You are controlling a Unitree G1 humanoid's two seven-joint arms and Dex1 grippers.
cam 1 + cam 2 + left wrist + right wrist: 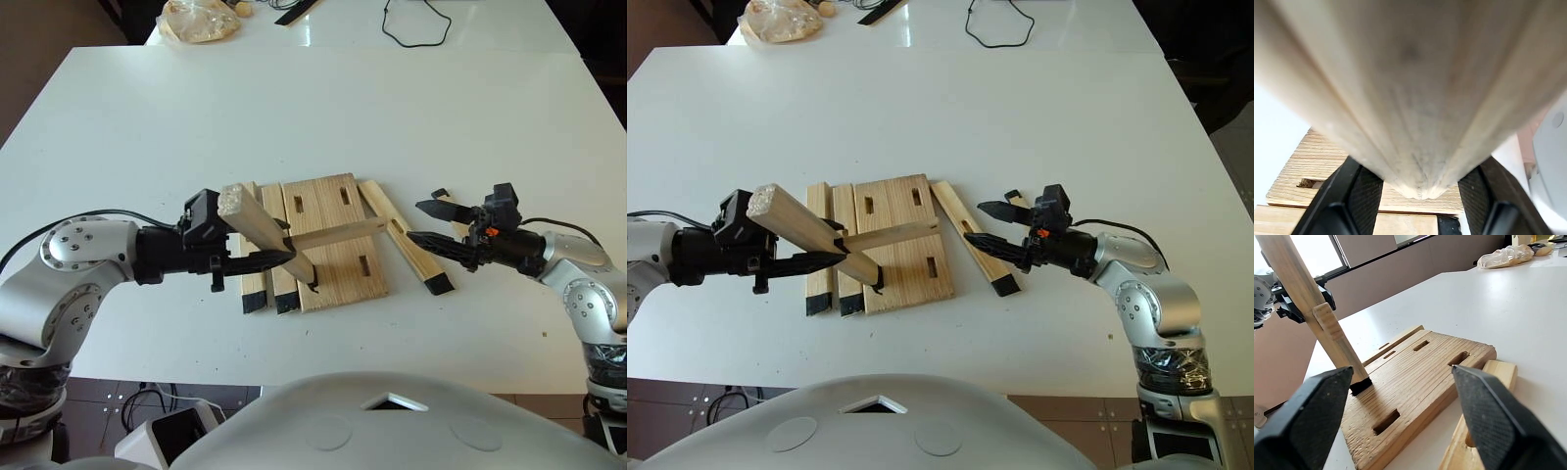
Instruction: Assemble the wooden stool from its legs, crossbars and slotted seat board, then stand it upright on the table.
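the held leg (257, 223) is clamped in the left gripper (263, 258) and is tilted, its pale cut end raised toward the robot's left and its black-tipped foot lowered onto the seat board (323, 211) near the board's front left corner. whether the foot is seated in a slot cannot be told. in the left wrist view the leg's underside is so close that most of the scene behind it is blocked; one black finger is seen pressed on each side of the wood and a strip of the board is visible beyond.

a crossbar (343, 233) is joined to the held leg partway along it and is carried out over the board toward the robot's right, its far end ending near the board's right edge.

the board is laid flat on the white table (294, 108), slots facing up. two loose legs (253, 289) are laid side by side just beside its left edge, partly hidden under the left gripper. a fourth leg (416, 259) is laid at a slant just beside the right edge.

the right gripper (413, 220) is held with its fingers spread apart and nothing between them, over the fourth leg's near half – a small object under its upper finger is too hidden to identify.

a plastic bag (201, 20) is cut off at the frame's top.
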